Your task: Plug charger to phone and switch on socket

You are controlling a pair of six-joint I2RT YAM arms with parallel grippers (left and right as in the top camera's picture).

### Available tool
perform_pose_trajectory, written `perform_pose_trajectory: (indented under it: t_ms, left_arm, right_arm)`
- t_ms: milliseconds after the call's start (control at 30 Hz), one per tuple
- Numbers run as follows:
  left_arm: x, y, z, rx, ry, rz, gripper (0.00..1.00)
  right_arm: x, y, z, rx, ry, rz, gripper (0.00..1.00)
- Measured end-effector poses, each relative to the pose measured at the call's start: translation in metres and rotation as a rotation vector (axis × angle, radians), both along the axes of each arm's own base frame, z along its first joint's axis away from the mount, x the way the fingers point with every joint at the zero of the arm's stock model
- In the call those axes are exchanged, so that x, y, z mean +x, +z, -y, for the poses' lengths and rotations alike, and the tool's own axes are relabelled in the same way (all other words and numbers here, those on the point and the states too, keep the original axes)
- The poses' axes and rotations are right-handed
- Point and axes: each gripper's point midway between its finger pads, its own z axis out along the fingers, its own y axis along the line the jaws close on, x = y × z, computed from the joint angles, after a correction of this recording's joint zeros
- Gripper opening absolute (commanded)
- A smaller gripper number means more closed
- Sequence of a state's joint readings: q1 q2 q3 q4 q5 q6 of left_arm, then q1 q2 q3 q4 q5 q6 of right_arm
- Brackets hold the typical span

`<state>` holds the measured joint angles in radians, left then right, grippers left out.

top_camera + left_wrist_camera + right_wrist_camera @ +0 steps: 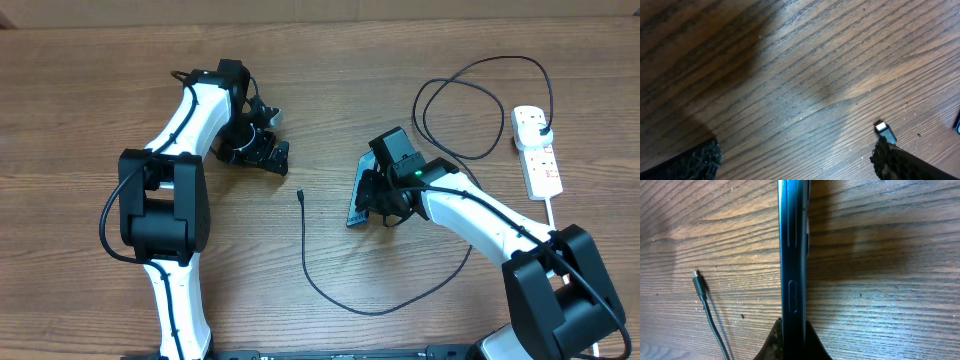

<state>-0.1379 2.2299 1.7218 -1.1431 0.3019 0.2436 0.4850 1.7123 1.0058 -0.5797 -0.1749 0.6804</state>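
My right gripper (378,196) is shut on the phone (359,194) and holds it up on its long edge on the table. In the right wrist view the phone's dark blue edge (794,255) runs up from between the fingers (793,341). The charger's connector tip (299,196) lies loose on the table left of the phone; it also shows in the right wrist view (699,282) and the left wrist view (885,131). Its cable (370,311) loops to the plug (541,124) in the socket (543,160). My left gripper (270,155) is open and empty (795,155), up-left of the tip.
The white cord (551,212) of the power strip runs down toward the right arm's base. The black cable makes a large loop (460,110) at the back right. Bare wooden table (90,90) lies all around.
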Motion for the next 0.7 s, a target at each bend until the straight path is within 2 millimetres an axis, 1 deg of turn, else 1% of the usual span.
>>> perform_pose_trajectory:
  t_ms: [333,433,500,600,667,700]
  left_arm:
    - [0.000,0.000,0.000,0.000,0.000,0.000,1.00]
    - [0.003,0.000,0.000,-0.002,0.000,0.014,1.00]
    - [0.008,0.000,0.002,-0.008,0.006,0.030,0.99]
    - [0.009,0.002,0.009,-0.052,0.038,0.023,1.00]
    - [0.003,0.008,0.023,-0.134,0.056,-0.011,1.00]
    - [-0.001,0.014,0.034,-0.205,0.064,-0.039,0.99]
  right_arm:
    - [0.000,0.000,0.001,0.009,0.027,0.000,0.04]
    - [0.000,0.002,0.004,0.047,0.054,-0.016,0.04]
    - [0.001,0.006,0.009,0.107,0.072,-0.032,0.04]
    - [0.004,0.016,0.015,0.216,0.090,-0.039,0.04]
    - [0.006,0.030,0.019,0.304,0.111,-0.020,0.04]
    - [0.007,0.038,0.020,0.347,0.125,-0.007,0.04]
